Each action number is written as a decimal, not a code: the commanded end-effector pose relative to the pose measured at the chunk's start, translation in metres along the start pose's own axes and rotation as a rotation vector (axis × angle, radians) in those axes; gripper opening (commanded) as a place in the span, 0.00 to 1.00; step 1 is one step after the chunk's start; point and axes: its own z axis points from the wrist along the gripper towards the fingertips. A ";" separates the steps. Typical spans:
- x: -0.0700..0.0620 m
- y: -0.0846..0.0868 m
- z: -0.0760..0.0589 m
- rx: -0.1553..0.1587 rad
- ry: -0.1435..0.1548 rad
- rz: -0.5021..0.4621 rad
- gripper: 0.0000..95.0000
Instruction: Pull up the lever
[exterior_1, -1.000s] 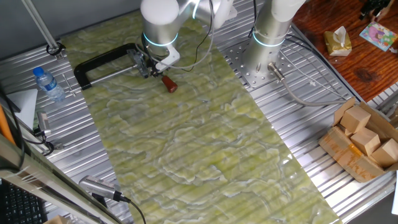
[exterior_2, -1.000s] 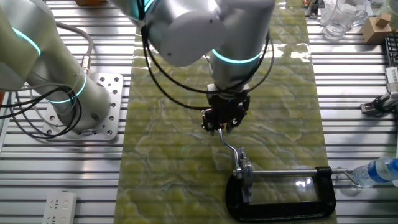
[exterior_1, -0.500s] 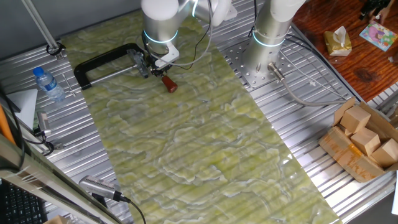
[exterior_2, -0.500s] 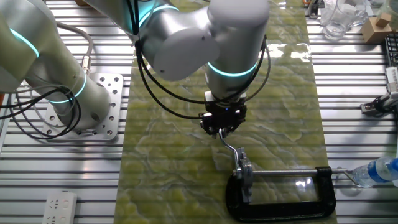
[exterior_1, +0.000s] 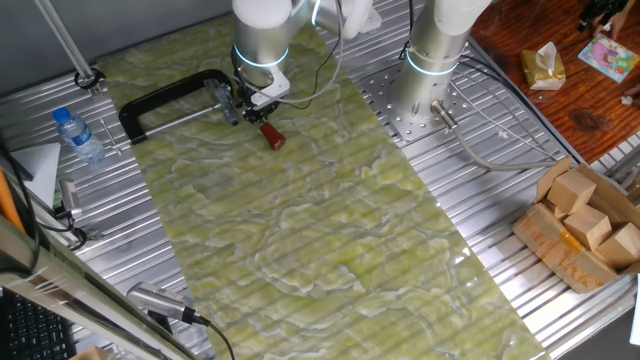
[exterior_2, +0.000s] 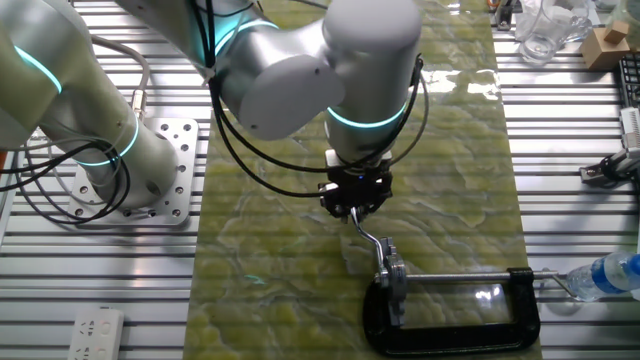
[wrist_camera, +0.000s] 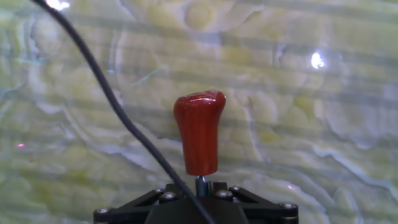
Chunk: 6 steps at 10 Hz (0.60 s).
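The lever is a short metal stick with a red-brown tapered tip (exterior_1: 272, 137), hinged at a mount on the black C-clamp (exterior_1: 160, 100). In the hand view the tip (wrist_camera: 199, 130) stands straight out past my gripper (wrist_camera: 199, 185), whose fingers close on the thin metal stem just below it. In the other fixed view my gripper (exterior_2: 352, 205) points down at the marble-patterned mat, with the bent stem (exterior_2: 370, 238) running from it to the mount (exterior_2: 390, 275). The tip is hidden there.
A water bottle (exterior_1: 78, 135) lies left of the clamp. The second arm's base (exterior_1: 430, 60) stands at the mat's right edge. Cardboard boxes (exterior_1: 585, 225) sit at the far right. A cable crosses the hand view (wrist_camera: 118, 118).
The arm's wrist and upper links have shifted slightly sideways above the lever. The gripper stays closed on the stem and the red tip has barely moved.
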 end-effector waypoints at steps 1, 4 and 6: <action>0.000 0.000 -0.001 -0.002 -0.014 0.018 0.00; 0.004 -0.008 -0.007 -0.022 -0.048 0.027 0.00; 0.004 -0.008 -0.007 -0.016 -0.052 0.032 0.00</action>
